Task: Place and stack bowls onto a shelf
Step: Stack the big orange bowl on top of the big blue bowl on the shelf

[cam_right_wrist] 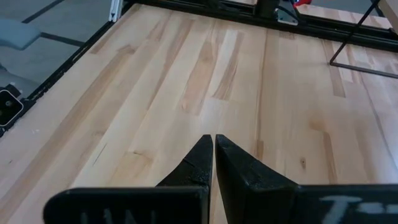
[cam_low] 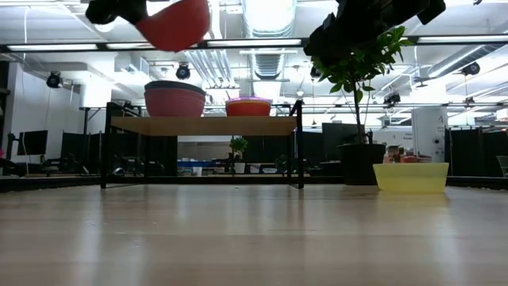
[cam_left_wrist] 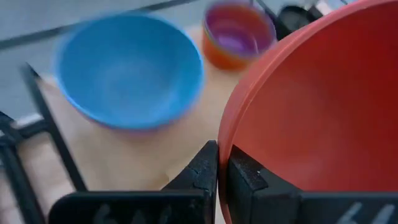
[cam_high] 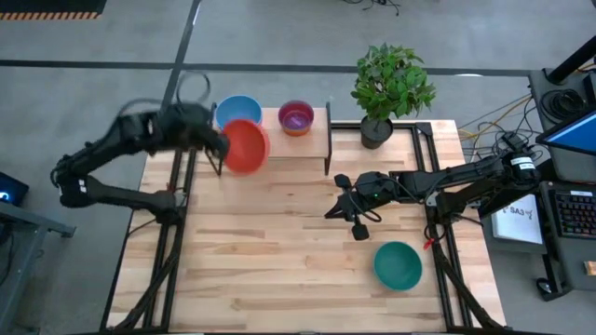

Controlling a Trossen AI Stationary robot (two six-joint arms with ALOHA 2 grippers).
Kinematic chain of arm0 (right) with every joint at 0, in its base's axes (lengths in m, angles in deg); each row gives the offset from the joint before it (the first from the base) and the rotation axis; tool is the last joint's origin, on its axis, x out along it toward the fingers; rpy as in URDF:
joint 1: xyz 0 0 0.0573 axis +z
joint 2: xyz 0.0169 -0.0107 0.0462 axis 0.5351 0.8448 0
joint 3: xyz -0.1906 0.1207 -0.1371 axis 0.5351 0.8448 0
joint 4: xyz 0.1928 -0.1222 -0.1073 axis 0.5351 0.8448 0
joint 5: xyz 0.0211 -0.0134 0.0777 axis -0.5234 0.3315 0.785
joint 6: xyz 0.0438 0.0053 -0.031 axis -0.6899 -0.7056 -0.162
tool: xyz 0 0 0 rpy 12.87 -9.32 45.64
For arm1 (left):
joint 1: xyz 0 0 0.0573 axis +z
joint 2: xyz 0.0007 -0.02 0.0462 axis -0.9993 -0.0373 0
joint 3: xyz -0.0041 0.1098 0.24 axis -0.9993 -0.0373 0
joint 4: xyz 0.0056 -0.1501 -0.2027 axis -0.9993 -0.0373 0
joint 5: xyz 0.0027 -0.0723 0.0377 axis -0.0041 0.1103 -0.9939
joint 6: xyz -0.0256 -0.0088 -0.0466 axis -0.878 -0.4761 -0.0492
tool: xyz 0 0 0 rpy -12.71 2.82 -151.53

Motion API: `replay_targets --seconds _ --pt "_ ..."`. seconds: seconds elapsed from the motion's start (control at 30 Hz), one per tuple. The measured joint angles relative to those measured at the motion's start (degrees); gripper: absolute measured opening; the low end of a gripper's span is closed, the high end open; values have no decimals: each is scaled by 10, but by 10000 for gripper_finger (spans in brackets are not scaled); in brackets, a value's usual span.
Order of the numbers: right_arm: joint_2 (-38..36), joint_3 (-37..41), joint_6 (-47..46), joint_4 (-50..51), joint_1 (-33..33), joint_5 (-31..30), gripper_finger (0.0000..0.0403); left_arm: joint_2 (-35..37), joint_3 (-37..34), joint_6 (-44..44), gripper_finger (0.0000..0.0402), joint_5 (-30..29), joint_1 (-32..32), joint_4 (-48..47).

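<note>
Above the shelf point(cam_high: 307, 149), the left gripper point(cam_left_wrist: 222, 163) clamps the rim of the red-orange bowl point(cam_high: 246, 146), held tilted in the air beside the blue bowl point(cam_high: 238, 110) stacked on the board. Right gripper point(cam_right_wrist: 213, 157) hovers closed and empty over mid-table, near the teal bowl point(cam_high: 398, 264).

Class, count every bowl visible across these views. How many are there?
7. Red bowl in the left gripper above the shelf; blue in pink, purple in orange, on the shelf; teal and yellow on the table. Stacks may hide more.
</note>
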Motion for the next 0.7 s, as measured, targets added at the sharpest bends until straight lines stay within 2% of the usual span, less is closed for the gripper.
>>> replay_targets --seconds 0.17,0.3,0.43,0.7 --pt "0 0 -1 0 0 0 9 -58 110 62 0 61 121 -85" --pt "0 0 -4 0 0 0 9 -120 185 95 0 96 191 -186" --pt "0 0 -4 0 0 0 9 -181 244 135 0 95 221 -241" --pt "0 0 -15 0 0 0 9 -270 337 204 0 97 264 -245"
